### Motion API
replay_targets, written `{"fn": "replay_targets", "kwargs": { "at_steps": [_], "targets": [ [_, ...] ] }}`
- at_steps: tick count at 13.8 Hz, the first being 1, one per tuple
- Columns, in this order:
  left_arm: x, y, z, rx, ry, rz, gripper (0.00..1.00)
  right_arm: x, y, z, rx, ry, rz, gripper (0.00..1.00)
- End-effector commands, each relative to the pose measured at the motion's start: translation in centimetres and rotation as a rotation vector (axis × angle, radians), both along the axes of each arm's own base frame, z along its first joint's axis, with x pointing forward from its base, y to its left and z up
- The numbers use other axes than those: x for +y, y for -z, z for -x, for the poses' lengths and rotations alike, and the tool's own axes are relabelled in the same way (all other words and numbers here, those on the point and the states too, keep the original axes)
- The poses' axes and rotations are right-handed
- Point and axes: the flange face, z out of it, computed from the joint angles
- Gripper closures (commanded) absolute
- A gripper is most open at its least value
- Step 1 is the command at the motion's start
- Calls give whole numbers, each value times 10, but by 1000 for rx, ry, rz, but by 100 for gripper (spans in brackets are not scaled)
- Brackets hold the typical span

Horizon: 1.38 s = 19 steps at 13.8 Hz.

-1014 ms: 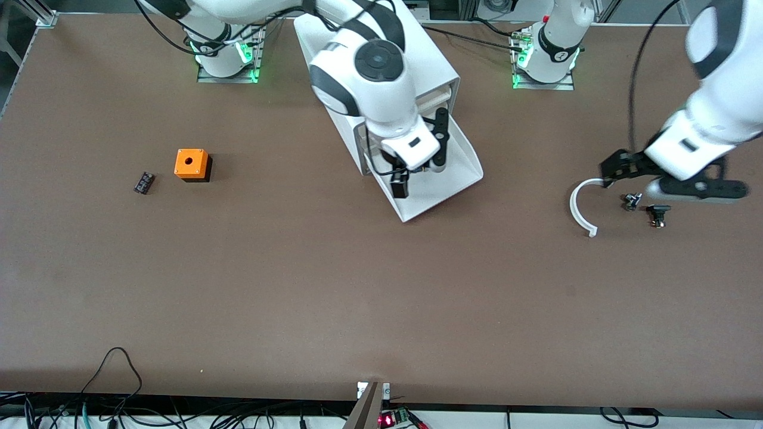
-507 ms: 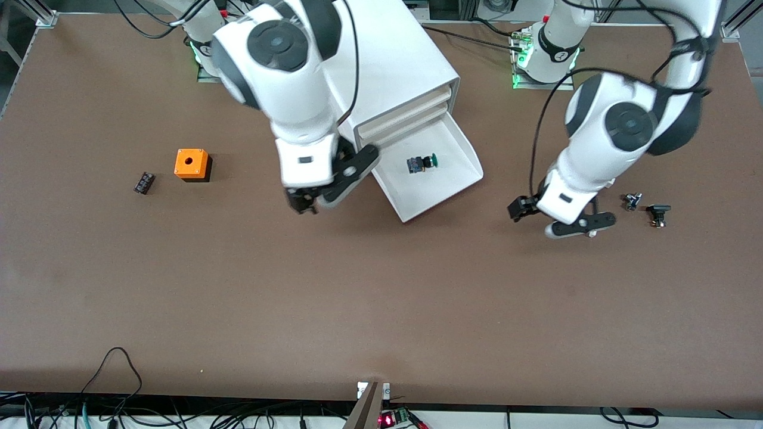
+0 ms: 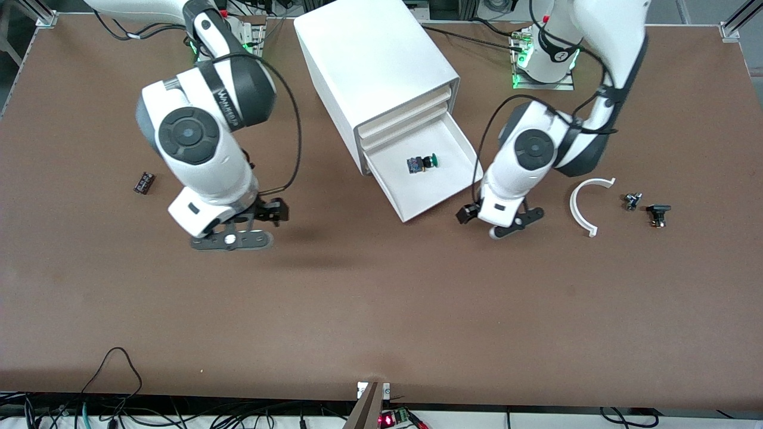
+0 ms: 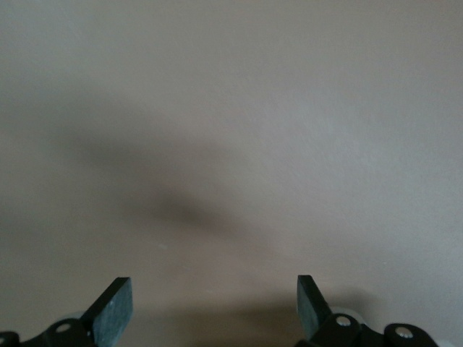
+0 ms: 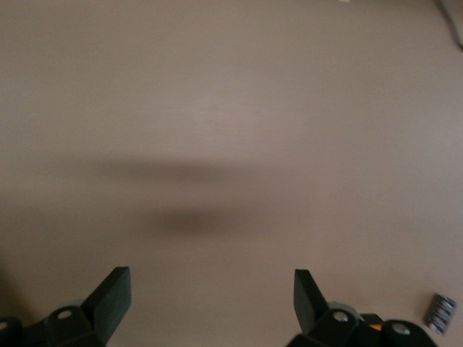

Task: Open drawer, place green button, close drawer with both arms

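- The left arm's black two-finger gripper [image 3: 498, 223] hangs over bare brown tabletop [image 3: 381, 310] just off the front corner of the pulled-out drawer, toward the left arm's end of the table. In the left wrist view its fingers [image 4: 116, 307] stand wide apart, with only table surface between them; it holds and touches nothing.
- The right arm's black two-finger gripper [image 3: 238, 229] is over bare table toward the right arm's end. The right wrist view shows its fingers [image 5: 112, 293] spread wide and empty.
- The shallow white tray drawer [image 3: 453, 185], lowest in the white box cabinet [image 3: 372, 59], is pulled out.
- The small push button with a round green cap and stubby black body [image 3: 422, 162] lies on its side on the drawer floor, near the cabinet front.
- A small black ridged part [image 3: 143, 182] lies toward the right arm's end.
- A curved white plastic strip [image 3: 581, 208] and two small dark parts [image 3: 647, 208] lie toward the left arm's end, beside each other.
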Motion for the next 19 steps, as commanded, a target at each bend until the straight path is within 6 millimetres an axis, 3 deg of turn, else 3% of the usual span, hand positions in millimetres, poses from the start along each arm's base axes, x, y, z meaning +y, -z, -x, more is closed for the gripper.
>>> {"fn": "replay_targets", "kwargs": {
  "at_steps": [1,4,7,8,11,13,19],
  "targets": [
    [-32,25,18,10,-23,-8,0,-70,-37,10,-37,141,28,0],
    [-32,29,22,19,-21,-13,0,-154,-58,12,-53,250,30,0],
    [-35,31,28,26,-12,-14,0,-201,-77,19,-35,244,-61,0],
    [-51,32,42,39,22,-5,0,-219,-78,25,-30,251,-56,0],
    [-92,29,90,74,128,11,0,-252,-89,32,-32,196,-72,0],
    [-108,26,118,90,186,15,0,-273,-101,37,-39,162,-131,0],
    [-150,28,176,133,309,31,0,-296,-125,76,-42,75,-123,0]
  ]
}}
